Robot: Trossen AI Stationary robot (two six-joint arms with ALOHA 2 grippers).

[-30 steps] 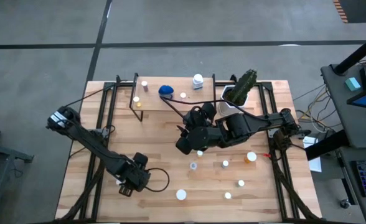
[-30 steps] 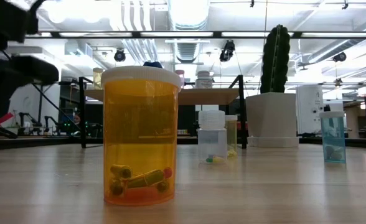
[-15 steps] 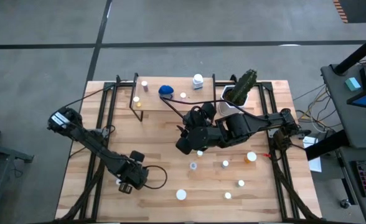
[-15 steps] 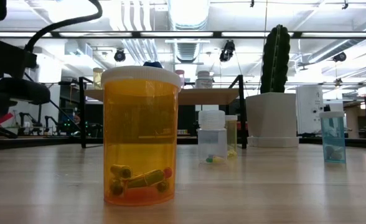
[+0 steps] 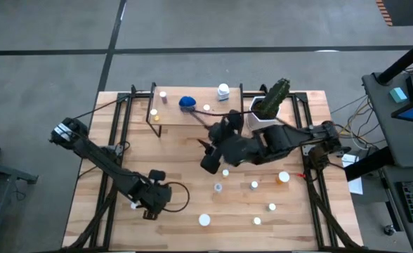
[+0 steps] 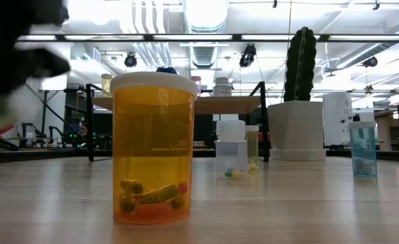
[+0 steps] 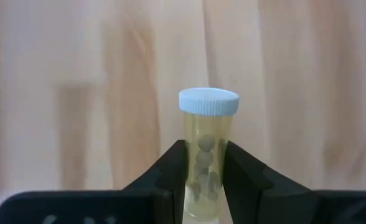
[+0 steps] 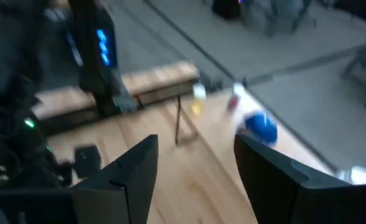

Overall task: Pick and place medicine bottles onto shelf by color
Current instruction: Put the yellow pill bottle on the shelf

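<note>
Left tool (image 7: 203, 180), near the front-left of the slatted wooden worktop (image 5: 178, 151), grips a pale-yellow, white-capped medicine bottle (image 7: 206, 146) at mid-body. Keep it upright while carrying toward the light-wood, black-legged shelf (image 5: 199, 112). Right tool (image 8: 195, 168) stands open mid-worktop, empty.

The slatted wooden tabletop (image 5: 185, 190) stands on a grey concrete floor (image 5: 45, 77) crossed by dark seams and a pale painted line. To one side a dark workbench (image 5: 403, 105) carries equipment. Seen level across the table, the room shows a white ceiling with bright strip lights (image 6: 206, 10), exposed ducts and hanging fixtures.
</note>
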